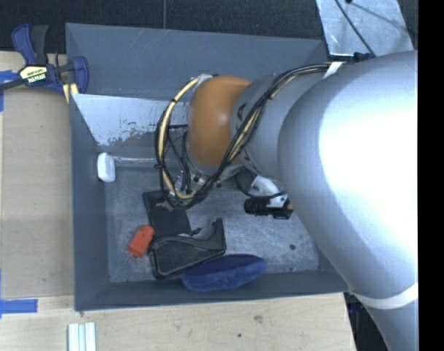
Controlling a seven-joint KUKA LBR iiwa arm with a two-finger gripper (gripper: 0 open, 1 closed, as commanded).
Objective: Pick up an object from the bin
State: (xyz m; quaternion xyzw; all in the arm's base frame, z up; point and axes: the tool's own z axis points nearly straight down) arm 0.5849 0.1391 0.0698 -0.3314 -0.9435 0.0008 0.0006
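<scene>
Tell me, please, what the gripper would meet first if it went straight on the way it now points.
Probably the flat black piece lying directly below the gripper, near the middle of the bin, with the orange block beside it. How far above it the gripper is cannot be told from this view.

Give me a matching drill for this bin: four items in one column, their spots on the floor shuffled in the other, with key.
Things:
1. white cylinder
2. orange block
3. blue oblong thing
4. black flat thing

Places on the bin floor:
A. along its bottom edge in the view
B. upper left, apart from the rest
C. lower left, beside the black thing
D. lower middle, just above the blue thing

Pairs: 1-B, 2-C, 3-A, 4-D
</scene>
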